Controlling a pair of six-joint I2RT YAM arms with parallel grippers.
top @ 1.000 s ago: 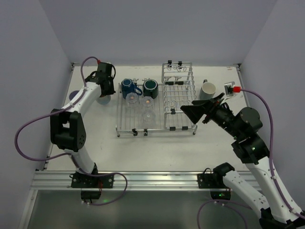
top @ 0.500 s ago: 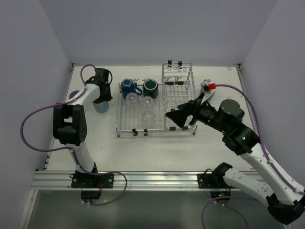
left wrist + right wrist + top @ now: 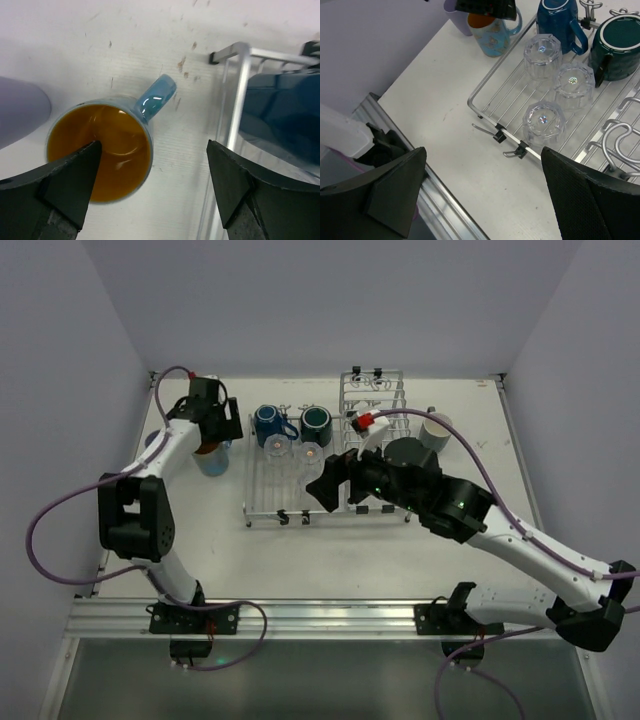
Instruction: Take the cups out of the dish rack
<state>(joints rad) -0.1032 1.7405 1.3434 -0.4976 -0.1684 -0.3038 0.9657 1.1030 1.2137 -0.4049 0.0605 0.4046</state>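
Note:
The dish rack (image 3: 262, 512) holds a blue mug (image 3: 267, 423), a dark green mug (image 3: 317, 422) and three upturned clear glasses (image 3: 543, 121). A light-blue mug (image 3: 100, 150) with an orange inside stands upright on the table left of the rack (image 3: 240, 90). My left gripper (image 3: 152, 190) hangs open just above it, with one finger over its rim. A lavender tumbler (image 3: 20, 112) stands beside that mug. My right gripper (image 3: 482, 190) is open and empty over the rack's front middle, near the closest glass.
A grey-green mug (image 3: 436, 428) stands on the table right of the rack's raised tined section (image 3: 372, 400). The aluminium rail (image 3: 445, 200) runs along the table's near edge. White walls close in the left, back and right sides.
My left gripper has opened and let go of the light-blue mug, which now stands on the table. My right arm has swung left from the rack's right side to its front.

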